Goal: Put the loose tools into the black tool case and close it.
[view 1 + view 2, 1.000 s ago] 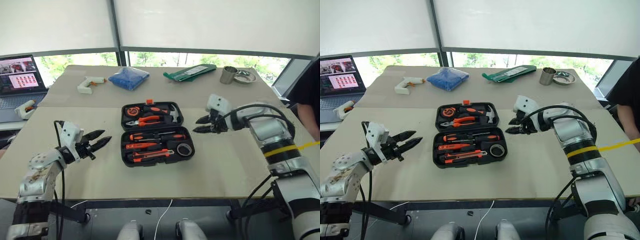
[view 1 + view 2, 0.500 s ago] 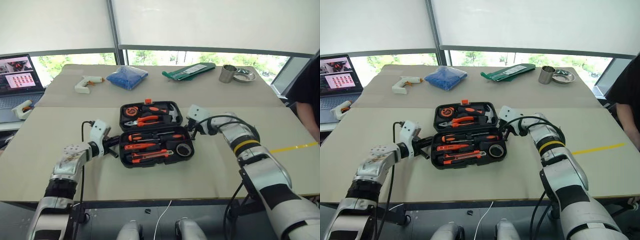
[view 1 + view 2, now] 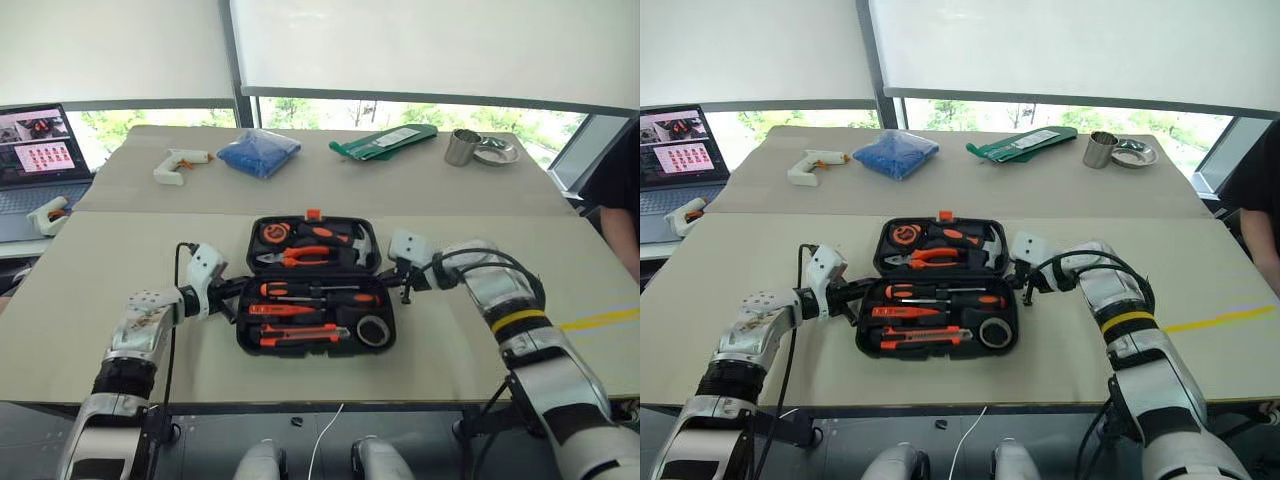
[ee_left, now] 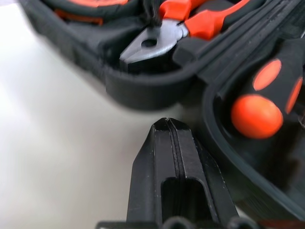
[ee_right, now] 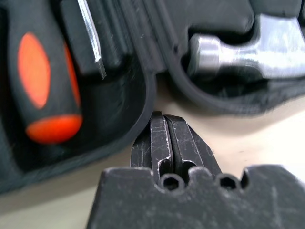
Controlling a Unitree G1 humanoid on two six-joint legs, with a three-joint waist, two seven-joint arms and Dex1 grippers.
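From the head cameras we are looking down on the black tool case (image 3: 316, 285), which is lying open in the middle of the beige table (image 3: 120, 240) with its orange latch (image 3: 313, 213) on the far edge. In the near half we are counting two screwdrivers (image 3: 318, 292), a utility knife (image 3: 305, 333) and one black tape roll (image 3: 372, 331); the far half is holding pliers (image 3: 308, 256), a round tape measure (image 3: 273, 233) and a hammer (image 3: 358, 243). The left gripper (image 3: 238, 289) is resting at the case's left edge, the right gripper (image 3: 400, 279) at its right edge — one on each side, both close by the hinge line. Along the far edge of the table we are seeing a white glue gun (image 3: 180, 164), a blue bag (image 3: 258, 153), a green packet (image 3: 384, 142), a metal cup (image 3: 459, 147) and a metal dish (image 3: 496, 151); a laptop (image 3: 38, 158) is standing off to the left with its screen lit, its text too small to read.

The left wrist view is giving us what the head views cannot: the gripper's fingers (image 4: 162, 167) are pressed together on nothing, their tips in the gap between the two halves, with the plier nose (image 4: 150, 45) and an orange handle end (image 4: 256, 116) close by.

The right wrist view is showing the same for the other side — fingers (image 5: 161, 143) pressed together, empty, tips at the case rim between the hammer head (image 5: 224, 47) and a screwdriver handle (image 5: 40, 86).
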